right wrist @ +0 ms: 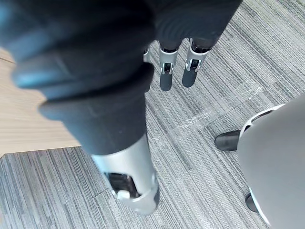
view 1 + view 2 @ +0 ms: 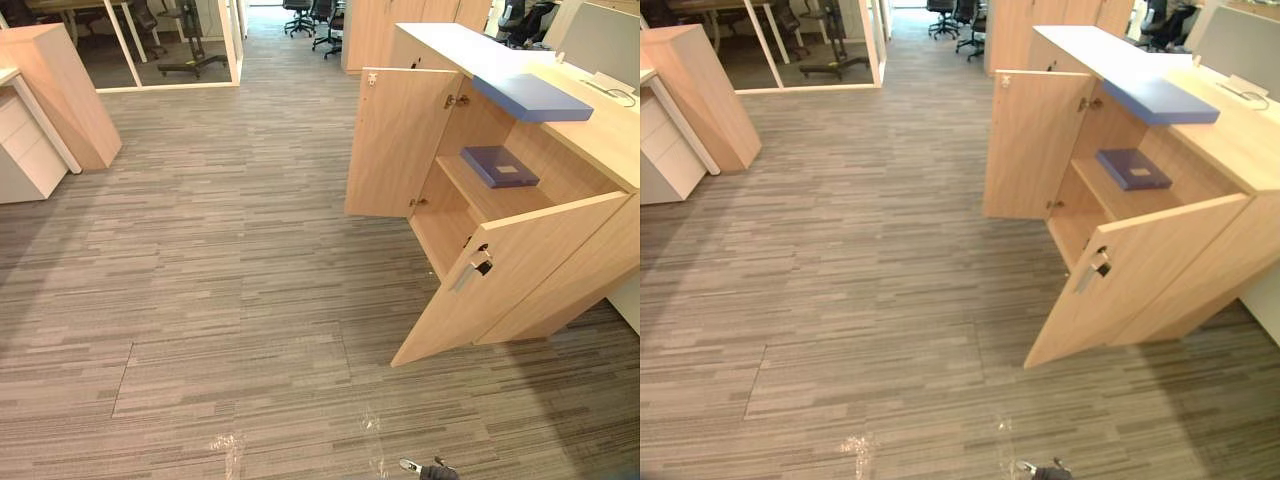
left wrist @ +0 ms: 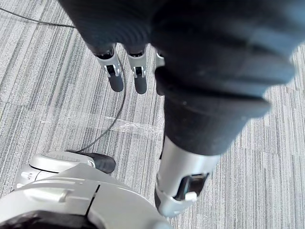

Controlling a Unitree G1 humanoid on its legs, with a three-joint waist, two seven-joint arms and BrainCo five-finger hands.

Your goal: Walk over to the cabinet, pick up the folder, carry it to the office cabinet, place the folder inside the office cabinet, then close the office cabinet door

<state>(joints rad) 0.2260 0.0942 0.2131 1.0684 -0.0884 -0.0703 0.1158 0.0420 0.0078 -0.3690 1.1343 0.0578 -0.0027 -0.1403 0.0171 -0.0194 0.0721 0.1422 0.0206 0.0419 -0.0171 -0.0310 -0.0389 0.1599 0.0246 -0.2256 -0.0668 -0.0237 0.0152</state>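
Both doors of the office cabinet point(image 2: 590, 135) stand open on the right. The far door point(image 2: 398, 140) is swung out towards the left and the near door point(image 2: 515, 280) angles out over the carpet floor point(image 2: 220, 260), its metal handle point(image 2: 470, 272) catching the light. There's the dark blue folder point(image 2: 498, 166), lying flat on the upper shelf point(image 2: 490, 203) inside the cabinet, well apart from both hands. Up on the cabinet top a lighter flat blue file point(image 2: 532, 97) rests with one end poking out past the front edge, right above the opening.

The left hand point(image 3: 136, 71) hangs over the carpet, fingers straight and loose, thumb apart, nothing in it. The right hand point(image 1: 167, 67) looks the same: fingers relaxed and pointing down at the floor, empty, with pale wood showing beside it.

Far left sit a white drawer unit point(image 2: 25, 150) and a wooden cabinet point(image 2: 60, 90), with a glass partition point(image 2: 170, 45) beyond them and office chairs point(image 2: 310, 20) at the far end.
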